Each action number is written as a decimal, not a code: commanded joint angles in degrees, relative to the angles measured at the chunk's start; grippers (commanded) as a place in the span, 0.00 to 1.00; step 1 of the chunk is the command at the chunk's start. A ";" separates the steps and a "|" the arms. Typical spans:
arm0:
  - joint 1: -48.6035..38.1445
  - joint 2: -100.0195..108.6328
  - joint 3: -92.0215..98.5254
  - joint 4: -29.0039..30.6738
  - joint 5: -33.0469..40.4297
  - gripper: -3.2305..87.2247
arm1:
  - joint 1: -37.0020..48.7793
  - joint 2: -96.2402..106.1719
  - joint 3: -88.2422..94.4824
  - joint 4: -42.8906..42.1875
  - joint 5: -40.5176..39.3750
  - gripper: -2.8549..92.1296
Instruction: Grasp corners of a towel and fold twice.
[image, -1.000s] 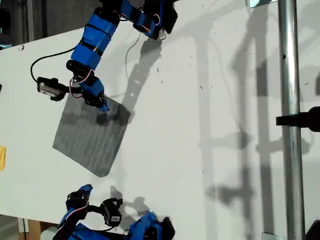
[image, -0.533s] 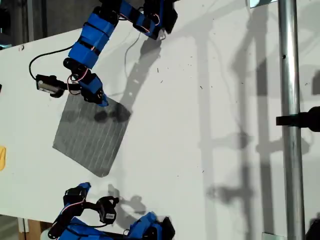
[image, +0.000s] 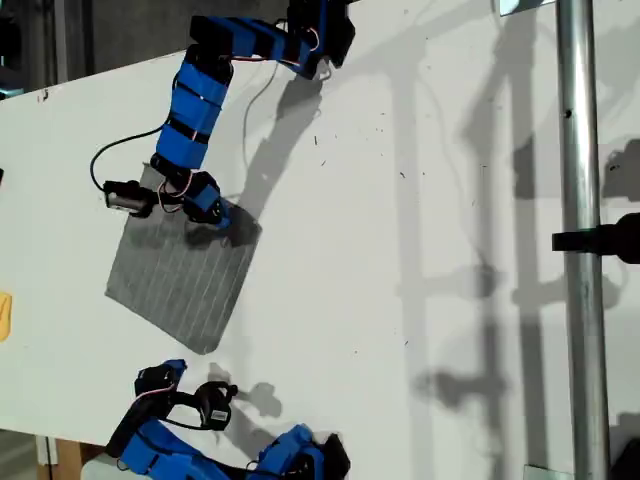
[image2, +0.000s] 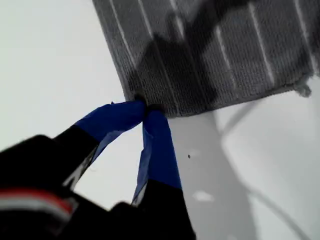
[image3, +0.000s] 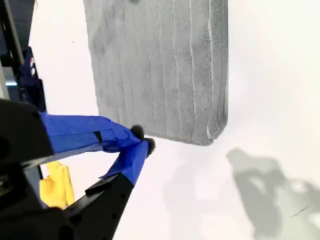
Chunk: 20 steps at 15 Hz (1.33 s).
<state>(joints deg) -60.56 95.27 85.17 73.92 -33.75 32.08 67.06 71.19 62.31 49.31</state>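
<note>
— Where did the towel (image: 183, 272) lie?

— Flat on the white table (image: 420, 250), already doubled over: my second wrist view showed stacked layers along one edge (image3: 218, 75). In the exterior view it sat toward the left, between the two arms.

— And the first gripper?

— My first gripper (image2: 146, 111) was above the towel's edge, fingertips pressed together, close to one corner (image2: 302, 88). I could not tell whether any cloth was pinched between them. In the exterior view that was the upper arm, its tip (image: 222, 214) in the air above the towel's upper right part.

— The second one?

— My second gripper (image3: 141, 139) had its jaws closed, tips touching each other, holding nothing. The towel's nearest corner (image3: 212, 132) lay just ahead of the tips, apart from them. A yellow object (image3: 56, 186) showed behind the fingers. In the exterior view this gripper (image: 172, 372) was below the towel, clear of it.
</note>
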 joint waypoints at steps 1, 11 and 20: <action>-0.88 -0.26 -0.44 -2.37 1.05 0.00 | 0.44 -2.90 -5.45 -4.22 -0.62 0.03; -2.46 -2.20 0.18 0.18 1.05 0.01 | -1.23 -2.81 -12.04 5.27 -0.53 0.27; -1.14 -0.79 -0.18 0.97 0.97 0.00 | -0.09 0.26 -13.18 12.48 -10.63 0.50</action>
<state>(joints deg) -62.31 91.05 87.80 74.09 -32.34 31.64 66.09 61.00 75.23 39.55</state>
